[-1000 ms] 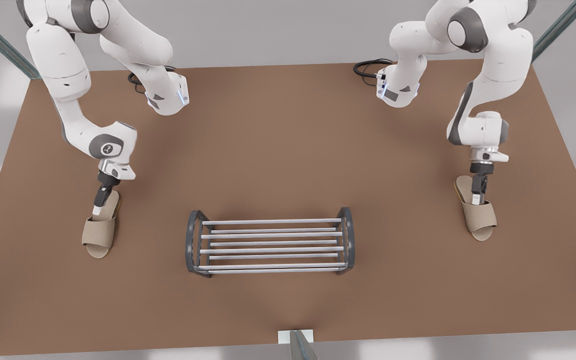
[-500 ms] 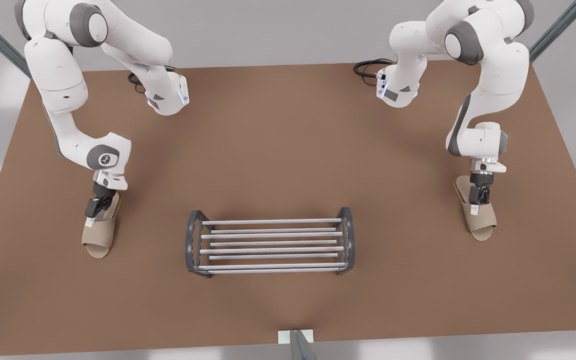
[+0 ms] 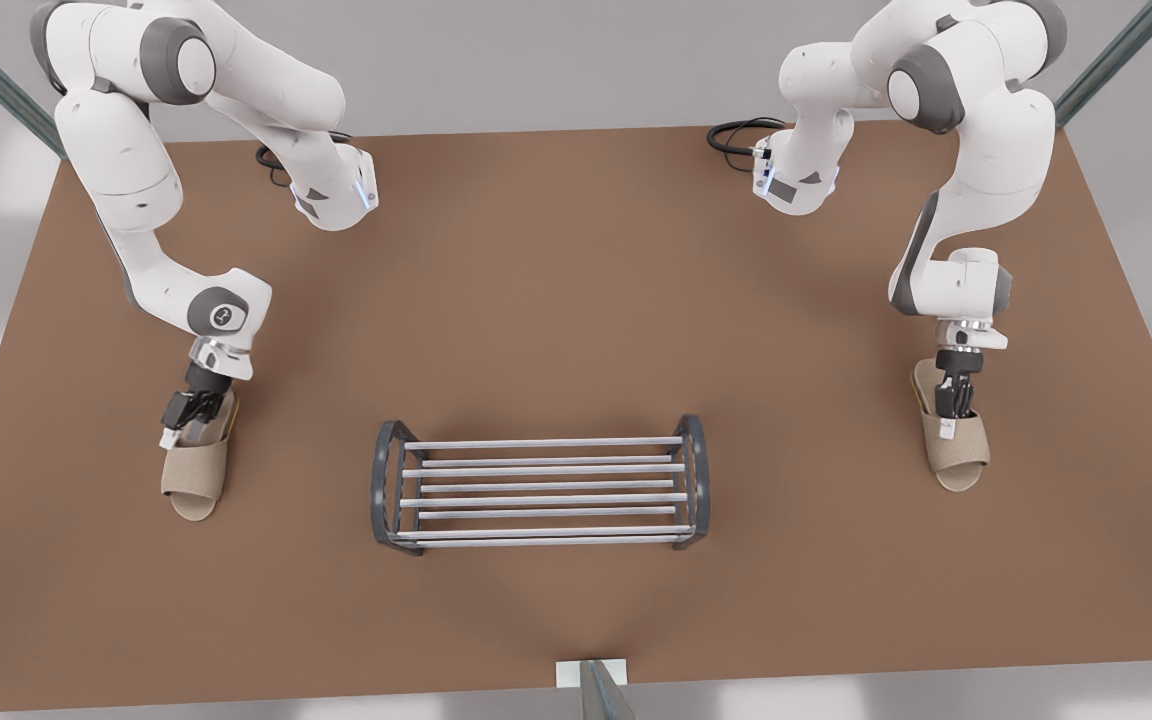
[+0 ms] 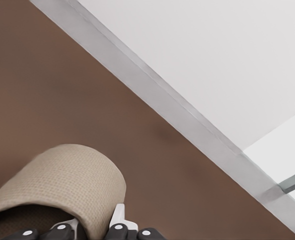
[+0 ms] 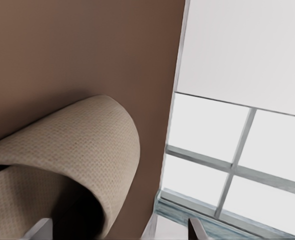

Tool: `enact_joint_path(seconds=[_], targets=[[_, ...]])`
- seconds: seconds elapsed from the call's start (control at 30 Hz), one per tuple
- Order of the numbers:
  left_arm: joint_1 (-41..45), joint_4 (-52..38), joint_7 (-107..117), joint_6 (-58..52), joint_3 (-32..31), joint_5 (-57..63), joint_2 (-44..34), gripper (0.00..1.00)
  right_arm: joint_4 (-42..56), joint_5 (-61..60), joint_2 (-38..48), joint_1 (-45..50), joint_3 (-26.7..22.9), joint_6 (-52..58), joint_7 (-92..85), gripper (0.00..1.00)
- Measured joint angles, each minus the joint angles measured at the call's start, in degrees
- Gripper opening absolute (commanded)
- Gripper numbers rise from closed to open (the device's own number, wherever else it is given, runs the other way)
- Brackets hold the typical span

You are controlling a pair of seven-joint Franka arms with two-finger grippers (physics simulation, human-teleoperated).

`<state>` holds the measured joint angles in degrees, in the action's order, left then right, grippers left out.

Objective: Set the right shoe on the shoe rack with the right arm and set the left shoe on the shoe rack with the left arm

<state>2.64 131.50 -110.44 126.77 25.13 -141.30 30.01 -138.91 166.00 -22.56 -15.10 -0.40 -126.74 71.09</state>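
Brown table [image 3: 576, 250]: left gripper [image 4: 90, 232] pinches left shoe's [image 4: 62, 180] woven arched strap. Right gripper [image 5: 115, 230] gapes astride right shoe's [image 5: 77, 150]. Both shoes' toes point away from the arm bases.

Brown table [image 3: 556, 300]: shoe rack [image 3: 541, 487] centre-front; one slipper [image 3: 196, 465] each side [image 3: 954, 440].

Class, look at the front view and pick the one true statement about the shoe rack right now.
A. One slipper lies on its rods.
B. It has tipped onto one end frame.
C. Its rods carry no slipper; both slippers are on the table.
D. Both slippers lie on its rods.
C: the shoe rack stands upright with bare rods, and one slipper and the other slipper both lie on the table, off to either side of it.
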Motion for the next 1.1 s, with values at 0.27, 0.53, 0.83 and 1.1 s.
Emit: enact_joint_path(seconds=[0.27,0.53,0.83,1.1], targets=[[0.2,-5.6,0.1,4.4,-4.0,0.3,-4.0,0.27,0.4,0.0,-0.4,0.0,0.0,1.0,1.1,0.73],[0.4,-25.6,2.0,34.3,-26.3,0.3,-9.8,0.25,1.0,0.0,-1.5,0.0,0.0,1.3,2.4,0.72],[11.2,-33.0,11.5,64.5,-41.2,0.1,-18.1,0.25,3.3,0.0,-4.1,0.3,0.0,1.3,4.9,0.66],[25.2,-45.7,23.7,71.2,-41.4,-0.1,-13.3,0.25,3.7,0.0,-4.4,0.3,0.0,1.3,6.8,0.44]])
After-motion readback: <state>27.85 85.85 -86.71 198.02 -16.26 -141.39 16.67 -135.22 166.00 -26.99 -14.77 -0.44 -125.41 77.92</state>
